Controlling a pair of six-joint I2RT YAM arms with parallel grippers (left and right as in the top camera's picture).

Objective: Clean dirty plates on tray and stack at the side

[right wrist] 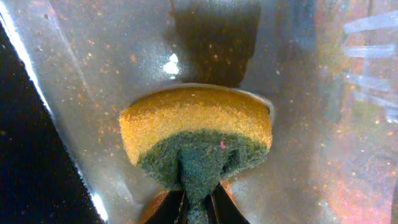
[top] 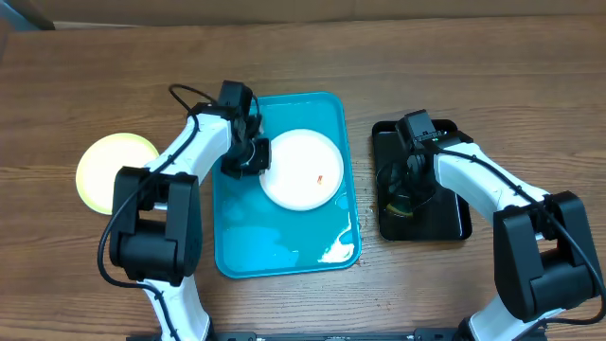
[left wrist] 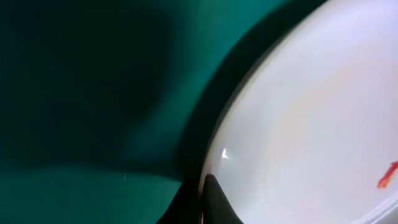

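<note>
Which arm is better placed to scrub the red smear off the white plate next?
Right. The right fingers hold the sponge over the black tray, beside the plate. The left fingers carry no sponge; they seem to clamp the plate's rim.

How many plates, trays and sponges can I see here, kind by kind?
Plates: 2, the white plate on the turquoise tray and the yellow-green plate off to its side.
Trays: 2, the turquoise tray and the black tray.
Sponges: 1, the sponge pinched in the right gripper.
Total: 5
</note>
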